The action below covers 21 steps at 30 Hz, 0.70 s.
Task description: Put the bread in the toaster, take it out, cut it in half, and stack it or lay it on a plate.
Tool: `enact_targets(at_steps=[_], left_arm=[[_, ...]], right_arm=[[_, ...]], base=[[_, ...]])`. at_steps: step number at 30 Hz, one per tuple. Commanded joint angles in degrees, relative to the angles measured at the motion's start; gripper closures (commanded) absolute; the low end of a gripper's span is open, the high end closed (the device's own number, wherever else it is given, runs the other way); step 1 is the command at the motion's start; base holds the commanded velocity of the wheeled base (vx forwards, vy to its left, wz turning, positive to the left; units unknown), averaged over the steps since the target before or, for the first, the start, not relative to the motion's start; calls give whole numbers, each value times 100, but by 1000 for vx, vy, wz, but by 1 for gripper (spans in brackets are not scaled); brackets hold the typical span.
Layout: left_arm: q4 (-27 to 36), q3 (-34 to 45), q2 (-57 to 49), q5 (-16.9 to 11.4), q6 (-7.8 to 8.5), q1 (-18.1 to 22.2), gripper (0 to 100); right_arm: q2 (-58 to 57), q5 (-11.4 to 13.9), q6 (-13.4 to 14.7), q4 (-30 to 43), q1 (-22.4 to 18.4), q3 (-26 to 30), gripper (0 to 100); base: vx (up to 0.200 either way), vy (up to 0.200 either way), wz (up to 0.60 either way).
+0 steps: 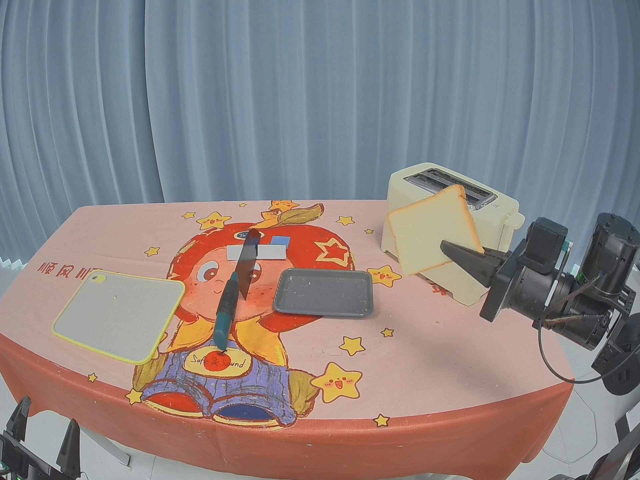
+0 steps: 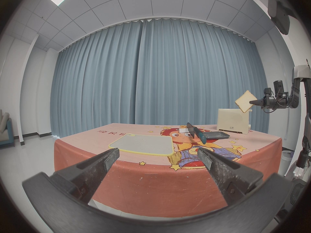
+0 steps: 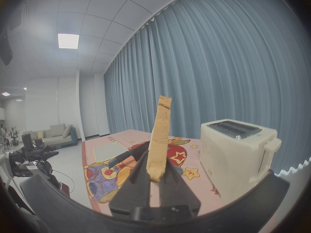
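Right claw (image 1: pixel 448 246) is clamped tight on the bread (image 1: pixel 430 228), pinching the slice by its lower corner so it stands on edge. That looks deliberate: a slice held edge-on can drop straight into a slot. The toaster (image 1: pixel 497 216) sits just below and a little beyond the claw's tips, its twin slots (image 1: pixel 451 186) open to the ceiling. The bread is lifted clear of the worktop (image 1: pixel 433 361) and touches nothing but the fingers. The slice looks pale, so my call is we're at the loading step, though that is a judgement.

Out past the claw's tips, toward the robot's left, the dark plate (image 1: pixel 293 291) lies flat and bare. Farther off that same way is the knife (image 1: pixel 233 288), blade pointing away from the robot. Farthest of all from the claw is the cutting board (image 1: pixel 117 315). It reads as a line-up in working order: toast, cut, plate.

The left claw (image 2: pixel 158 156) hangs off the worktop's near edge with its jaws spread wide and nothing in them. The cutting board lies just ahead of it, handy for the knife work.

The risk here is that thin corner grip, because the slice could pivot or snag on a slot's rim.
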Motion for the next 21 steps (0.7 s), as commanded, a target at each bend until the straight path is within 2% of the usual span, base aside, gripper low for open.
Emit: enact_targets(at_steps=[1, 7, 9, 13, 18, 21], left_arm=[[-4, 101, -31, 2, -1, 2, 0], [-4, 101, -31, 2, -1, 2, 0], [-4, 101, -31, 2, -1, 2, 0], [-4, 101, -31, 2, -1, 2, 0], [-4, 101, -31, 2, -1, 2, 0], [-4, 101, -31, 2, -1, 2, 0]], right_arm=[[58, 14, -104, 20, -207, -225, 100], [58, 181, -245, 160, -514, -533, 100], [5, 208, -386, 521, -708, -752, 100], [-30, 216, -465, 574, -769, -884, 100], [-30, 375, -702, 591, -928, -1051, 100], [-21, 419, -728, 609, -1024, -1218, 100]], base=[[0, 0, 0], [0, 0, 0], [0, 0, 0], [0, 0, 0], [0, 0, 0], [0, 0, 0]])
